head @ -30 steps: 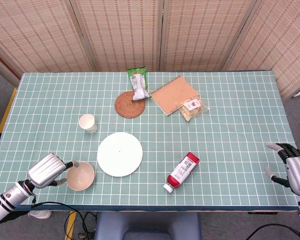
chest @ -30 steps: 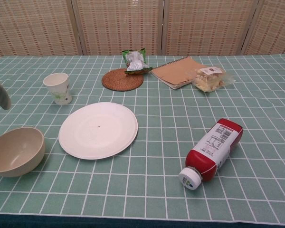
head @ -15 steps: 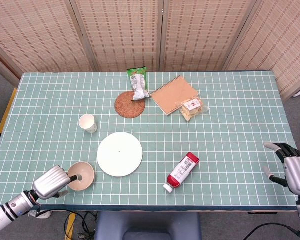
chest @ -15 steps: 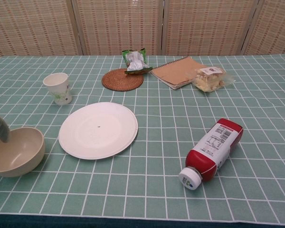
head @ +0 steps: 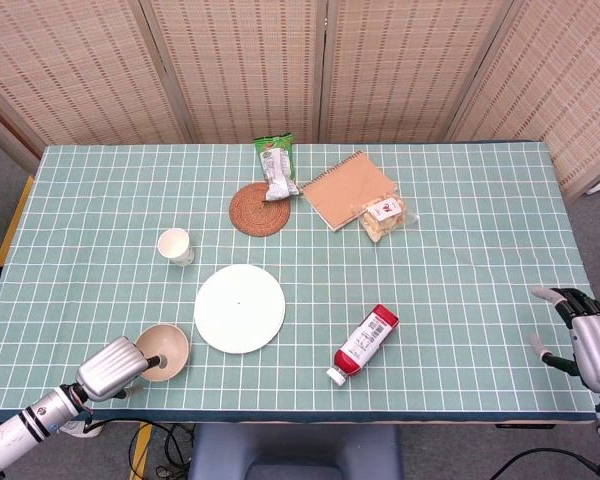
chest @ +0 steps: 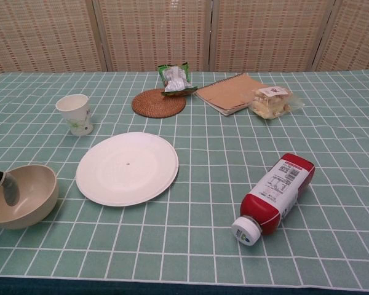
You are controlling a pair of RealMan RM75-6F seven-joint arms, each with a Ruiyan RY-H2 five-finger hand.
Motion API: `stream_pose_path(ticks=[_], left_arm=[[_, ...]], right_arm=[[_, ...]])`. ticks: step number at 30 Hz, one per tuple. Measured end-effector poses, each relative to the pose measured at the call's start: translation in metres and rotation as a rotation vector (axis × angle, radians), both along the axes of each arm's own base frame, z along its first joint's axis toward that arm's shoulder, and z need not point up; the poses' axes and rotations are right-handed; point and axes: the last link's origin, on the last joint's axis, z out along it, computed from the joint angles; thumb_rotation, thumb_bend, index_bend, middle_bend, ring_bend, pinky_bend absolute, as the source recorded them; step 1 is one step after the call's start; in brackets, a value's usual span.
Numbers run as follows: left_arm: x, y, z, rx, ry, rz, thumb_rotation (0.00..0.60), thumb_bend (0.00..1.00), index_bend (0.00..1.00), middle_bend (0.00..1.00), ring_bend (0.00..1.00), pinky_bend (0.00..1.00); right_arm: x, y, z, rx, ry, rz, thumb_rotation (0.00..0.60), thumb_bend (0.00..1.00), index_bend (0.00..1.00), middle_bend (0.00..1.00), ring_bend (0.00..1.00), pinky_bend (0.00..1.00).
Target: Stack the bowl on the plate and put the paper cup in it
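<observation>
Left hand (head: 120, 366), silver and mechanical, now at the near-left table edge with one finger (chest: 10, 188) dipped inside the shallow beige bowl (head: 164, 350), the rest apparently outside the rim; a second earlier only beside the bowl, since drawn nearer and lower over its near-left wall. Grip not confirmed: cannot tell from either view whether the rim is actually pinched. Read as the start of a grasp, first step of the task not yet done. Bowl upright, empty, resting on the green checked tablecloth (head: 460, 260), just left of the round white plate (head: 240, 308) and close to it without overlapping. Plate bare. Small white paper cup (head: 176, 245) with green print upright, farther back and left of the plate, untouched. Right hand (head: 585, 335) at the near-right table edge, fingers spread, holding nothing, well apart from all three items. Also on the cloth: red sauce bottle (head: 366, 343) with white cap on its side right of the plate, round woven coaster (head: 260, 209), green snack packet (head: 277, 166), brown spiral notebook (head: 348, 188), clear bag of snacks (head: 384, 217) at the far side.
</observation>
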Motion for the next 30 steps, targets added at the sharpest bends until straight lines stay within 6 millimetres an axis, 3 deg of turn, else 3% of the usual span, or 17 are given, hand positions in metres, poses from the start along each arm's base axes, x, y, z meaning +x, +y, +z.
stream_pose_path(ticks=[23, 30], left_arm=[[-0.015, 0.011, -0.017, 0.014, -0.030, 0.049, 0.600, 0.46, 0.60, 0.94, 0.92, 0.99], [-0.013, 0.013, -0.017, 0.021, -0.036, 0.049, 0.600, 0.47, 0.62, 0.94, 0.92, 0.99]], right_arm=[[0.001, 0.000, 0.003, -0.006, 0.004, -0.002, 0.600, 0.28, 0.24, 0.29, 0.20, 0.30], [0.000, 0.000, 0.003, -0.004, 0.003, -0.006, 0.600, 0.28, 0.24, 0.29, 0.20, 0.30]])
